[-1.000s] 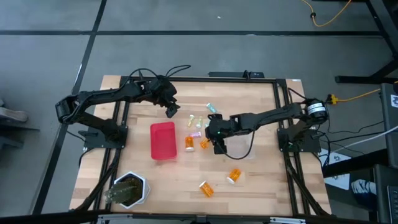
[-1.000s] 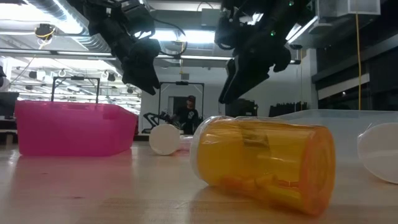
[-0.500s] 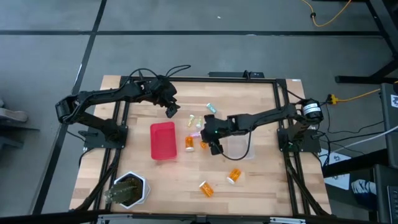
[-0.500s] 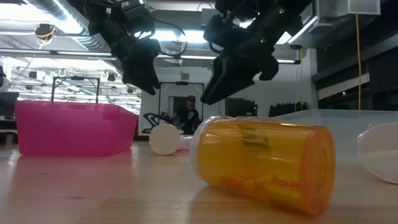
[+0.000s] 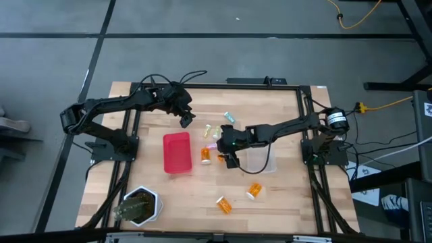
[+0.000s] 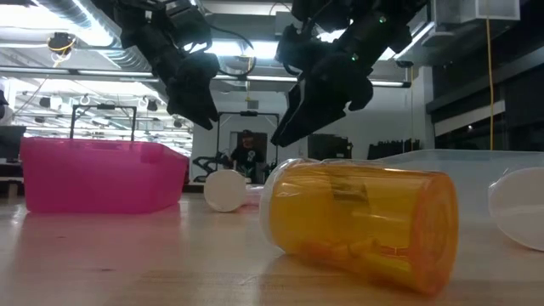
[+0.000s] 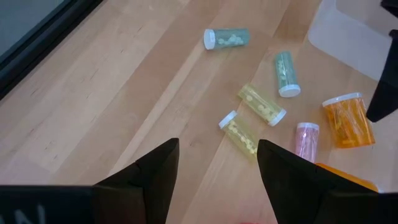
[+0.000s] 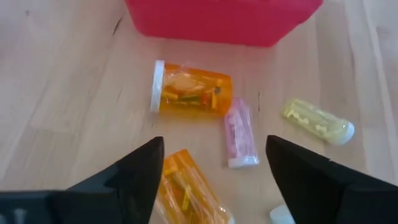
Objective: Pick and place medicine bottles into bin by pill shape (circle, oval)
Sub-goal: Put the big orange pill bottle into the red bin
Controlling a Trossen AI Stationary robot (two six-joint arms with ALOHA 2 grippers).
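Your right tool (image 8: 211, 180) hangs with fingers spread wide and empty over translucent orange medicine bottles (image 8: 189, 88) lying on the wooden tabletop (image 5: 283, 189) beside the pink plastic bin (image 5: 176, 152), seemingly lined up to pick one. Your left tool (image 7: 214, 174), also open and empty, waits above the pastel vials (image 7: 261, 106).

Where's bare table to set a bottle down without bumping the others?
Free: the wood between the pink bin and the left arm's base, and the strip between the white pot and the two orange bottles near the front edge. Crowded: the vial cluster between bin and clear tray, where the right pincer hovers open.
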